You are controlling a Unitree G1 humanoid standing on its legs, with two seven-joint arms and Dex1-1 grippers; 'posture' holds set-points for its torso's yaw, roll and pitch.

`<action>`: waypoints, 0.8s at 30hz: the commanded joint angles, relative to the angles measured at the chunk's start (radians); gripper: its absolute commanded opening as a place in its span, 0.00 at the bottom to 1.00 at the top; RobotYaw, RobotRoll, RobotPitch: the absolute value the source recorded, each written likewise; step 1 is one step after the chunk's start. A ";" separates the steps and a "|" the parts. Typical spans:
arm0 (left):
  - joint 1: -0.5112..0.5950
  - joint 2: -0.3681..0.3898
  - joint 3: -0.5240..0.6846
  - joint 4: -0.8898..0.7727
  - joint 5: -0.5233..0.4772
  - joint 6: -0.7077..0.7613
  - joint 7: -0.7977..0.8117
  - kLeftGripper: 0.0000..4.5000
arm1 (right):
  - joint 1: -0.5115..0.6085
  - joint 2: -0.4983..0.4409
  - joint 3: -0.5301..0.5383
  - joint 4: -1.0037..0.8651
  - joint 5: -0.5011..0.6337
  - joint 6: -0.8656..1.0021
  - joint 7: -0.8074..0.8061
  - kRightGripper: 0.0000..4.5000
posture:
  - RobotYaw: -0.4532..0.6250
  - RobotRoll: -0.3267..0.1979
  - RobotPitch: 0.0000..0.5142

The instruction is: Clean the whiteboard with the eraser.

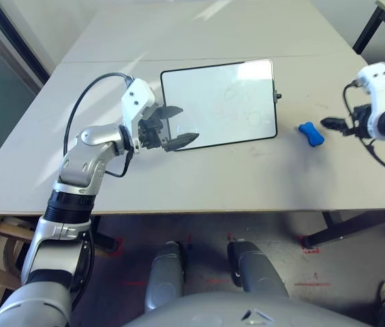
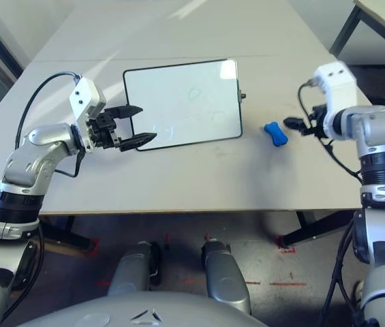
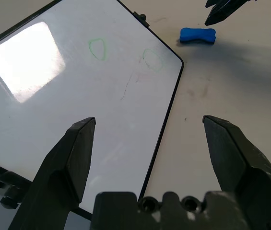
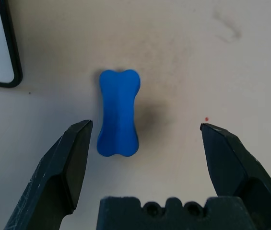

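My right end effector [image 4: 142,136] hung open over the blue eraser [image 4: 119,112], which lay on the bench [image 1: 247,177] just beside the whiteboard [image 1: 219,102]; the left end effector [image 1: 176,126] stood open at the board's near corner. An off-centre closure risked knocking the eraser away.

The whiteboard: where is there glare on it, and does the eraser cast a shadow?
Left wrist view: a bright patch of glare on the whiteboard, far from the green doodles; left eye view: glare at its far right corner. Right wrist view: the eraser casts a soft shadow on the table to one side.
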 commanded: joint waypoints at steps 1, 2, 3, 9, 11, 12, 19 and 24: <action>-0.001 -0.001 -0.017 0.005 0.016 -0.013 -0.012 1.00 | -0.020 0.018 0.048 -0.011 -0.008 0.059 0.008 1.00 | 0.26 0.62 0.18; 0.000 -0.001 -0.017 0.005 0.017 -0.014 -0.011 1.00 | -0.032 0.023 0.055 0.003 -0.012 0.061 0.007 1.00 | 0.26 0.62 0.18; 0.000 -0.001 -0.018 0.006 0.017 -0.015 -0.010 1.00 | -0.043 0.027 0.062 0.016 -0.016 0.061 0.006 1.00 | 0.26 0.62 0.18; 0.006 -0.006 -0.019 0.000 0.019 -0.018 0.000 1.00 | -0.103 0.054 0.100 0.126 -0.052 0.017 -0.001 1.00 | 0.27 0.62 0.17; 0.009 -0.007 -0.019 -0.003 0.020 -0.017 0.004 1.00 | -0.119 0.063 0.110 0.166 -0.065 -0.001 -0.003 1.00 | 0.28 0.62 0.18; 0.011 -0.008 -0.019 -0.004 0.020 -0.017 0.005 1.00 | -0.125 0.068 0.113 0.187 -0.072 -0.013 -0.004 1.00 | 0.28 0.62 0.18; 0.020 -0.009 -0.018 -0.009 0.024 -0.019 0.013 1.00 | -0.159 0.106 0.111 0.312 -0.105 -0.079 -0.006 1.00 | 0.28 0.62 0.18; 0.026 -0.007 -0.016 -0.020 0.025 -0.014 0.017 1.00 | -0.175 0.125 0.103 0.366 -0.121 -0.101 -0.003 1.00 | 0.29 0.62 0.19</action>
